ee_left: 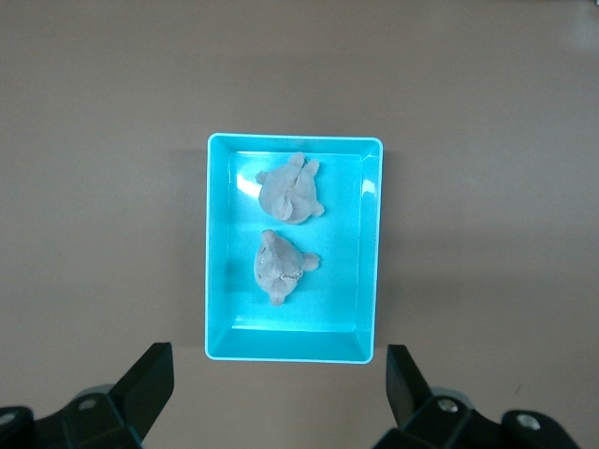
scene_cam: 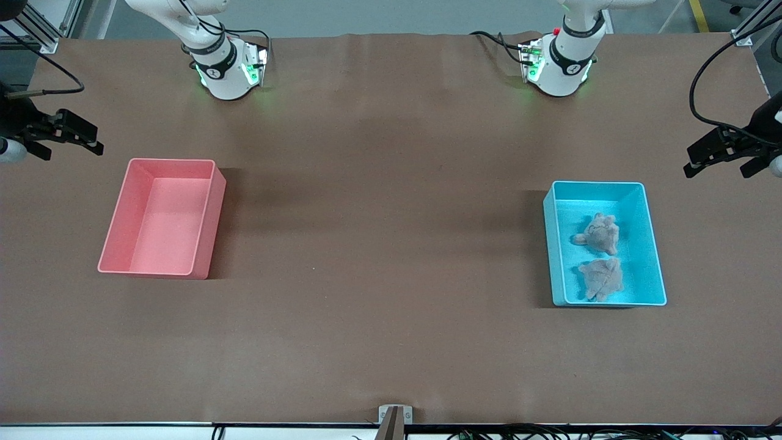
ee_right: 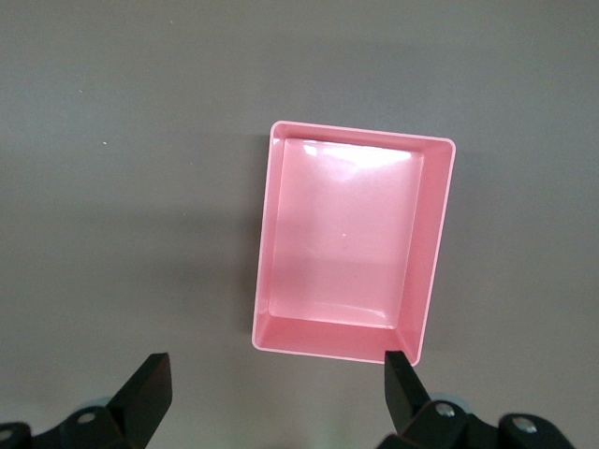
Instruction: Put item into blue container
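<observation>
Front view: a brown table [scene_cam: 379,244] with two bins well apart and both arms drawn out to its ends.
Blue container: the blue container [scene_cam: 654,244] sits toward the left arm's end of the table, upright, open side up.
Items: two grey-brown plush toys lie inside the blue container; one plush toy [scene_cam: 599,233] is farther from the front camera, the second plush toy [scene_cam: 602,280] is nearer, the two just beside each other.
Pink bin: the pink bin [scene_cam: 208,220] stands toward the right arm's end of the table, with nothing in it.
Left gripper: the left gripper [scene_cam: 721,160] waits in the air at its own end of the table, fingers spread wide, grasping nothing.
Right gripper: the right gripper [scene_cam: 70,142] hangs at the table's edge at its own end, fingers spread wide, grasping nothing.
Left wrist view: the blue container [ee_left: 374,243] shows between the left gripper's [ee_left: 279,388] two dark fingers, both toys in it.
Right wrist view: the pink bin [ee_right: 426,253] lies just past the right gripper [ee_right: 277,388].
</observation>
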Controlling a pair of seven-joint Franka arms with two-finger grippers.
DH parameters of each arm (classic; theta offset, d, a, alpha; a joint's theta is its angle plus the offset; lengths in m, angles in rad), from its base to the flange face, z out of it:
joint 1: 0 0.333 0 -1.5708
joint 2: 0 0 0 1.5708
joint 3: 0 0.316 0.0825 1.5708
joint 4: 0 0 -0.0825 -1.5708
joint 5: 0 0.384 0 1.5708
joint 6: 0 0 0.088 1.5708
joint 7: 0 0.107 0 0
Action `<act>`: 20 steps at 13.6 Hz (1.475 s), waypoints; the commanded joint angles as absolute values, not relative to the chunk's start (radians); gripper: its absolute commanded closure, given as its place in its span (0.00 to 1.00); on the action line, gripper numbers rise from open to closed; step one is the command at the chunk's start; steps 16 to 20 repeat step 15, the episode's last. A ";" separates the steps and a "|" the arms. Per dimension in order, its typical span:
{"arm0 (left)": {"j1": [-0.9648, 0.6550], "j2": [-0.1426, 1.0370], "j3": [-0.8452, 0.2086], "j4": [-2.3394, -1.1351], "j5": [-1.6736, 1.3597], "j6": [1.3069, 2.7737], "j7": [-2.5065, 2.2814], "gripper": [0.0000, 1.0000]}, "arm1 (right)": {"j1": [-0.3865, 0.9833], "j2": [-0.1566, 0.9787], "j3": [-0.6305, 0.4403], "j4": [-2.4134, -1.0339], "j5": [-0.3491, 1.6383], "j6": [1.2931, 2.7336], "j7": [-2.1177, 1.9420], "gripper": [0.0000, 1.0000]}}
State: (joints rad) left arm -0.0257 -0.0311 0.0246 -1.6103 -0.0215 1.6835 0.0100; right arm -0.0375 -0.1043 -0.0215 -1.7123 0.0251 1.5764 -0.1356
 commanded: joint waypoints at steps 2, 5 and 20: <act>-0.032 -0.043 0.025 -1.568 -0.025 1.597 -0.005 0.00 | -0.044 -0.133 -0.021 -1.735 0.025 1.574 -0.141 0.00; -0.034 -0.043 0.023 -1.560 -0.025 1.566 -0.008 0.00 | -0.044 -0.133 -0.021 -1.735 0.026 1.572 -0.133 0.00; -0.029 -0.041 0.026 -1.559 -0.028 1.566 -0.006 0.00 | -0.040 -0.133 -0.017 -1.735 0.037 1.574 -0.074 0.00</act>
